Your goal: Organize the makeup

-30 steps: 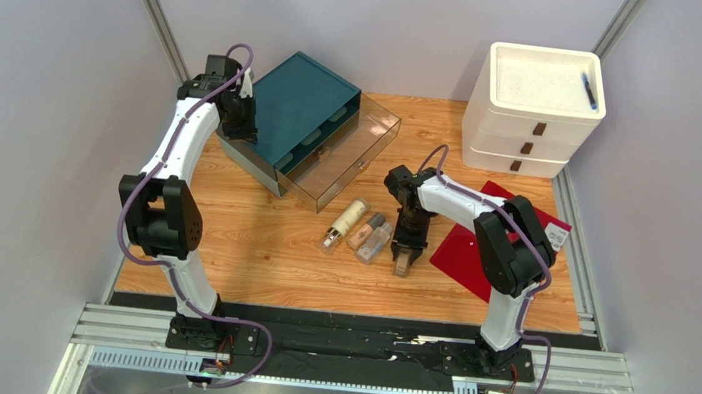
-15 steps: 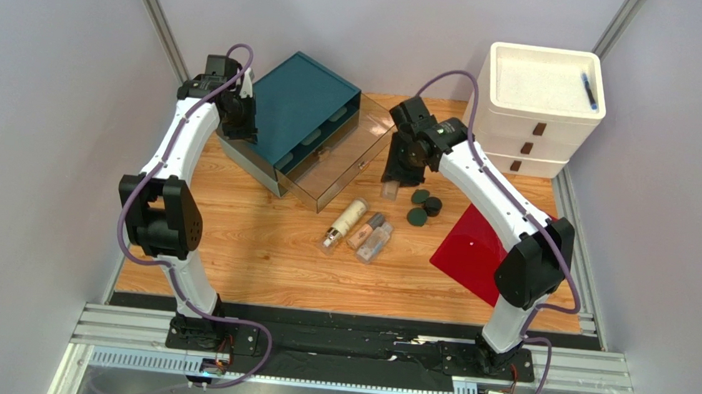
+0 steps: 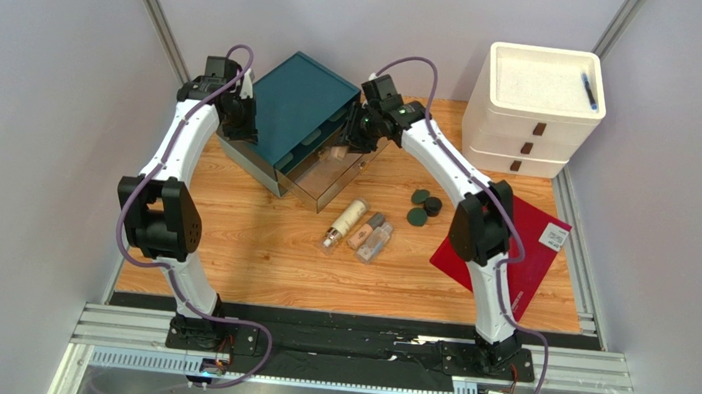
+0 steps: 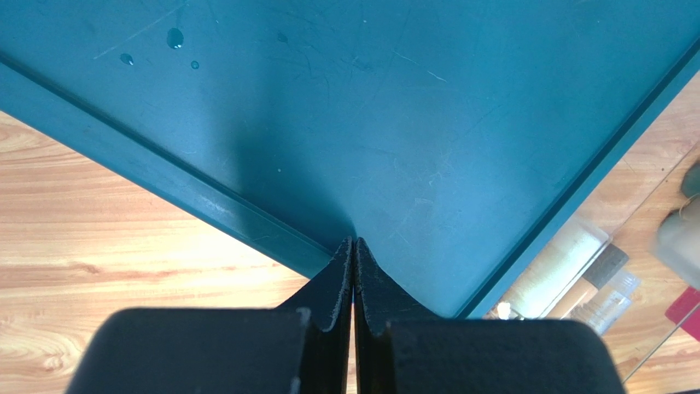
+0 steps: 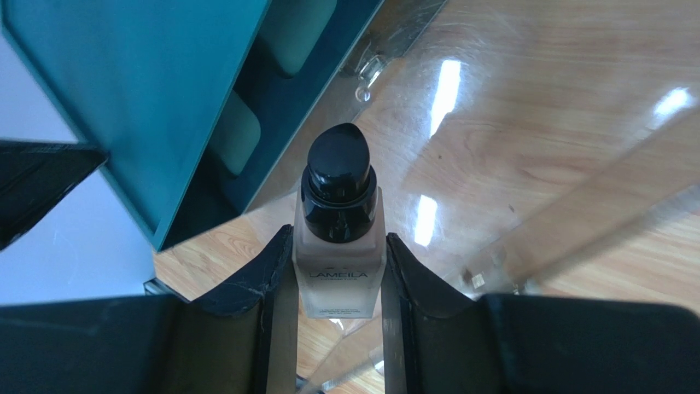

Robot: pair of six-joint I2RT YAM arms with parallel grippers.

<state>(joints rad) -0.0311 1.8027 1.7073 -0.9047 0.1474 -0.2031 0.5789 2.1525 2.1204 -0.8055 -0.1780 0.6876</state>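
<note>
While left pincer (image 4: pixel 354 243) sits closed at teal organizer (image 4: pixel 370 98), right pincer (image 5: pixel 337 238) grips beige bottle (image 5: pixel 338 275).

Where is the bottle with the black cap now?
The right gripper holds the bottle over the open clear drawer of the teal box, near the back centre in the top view.
</note>
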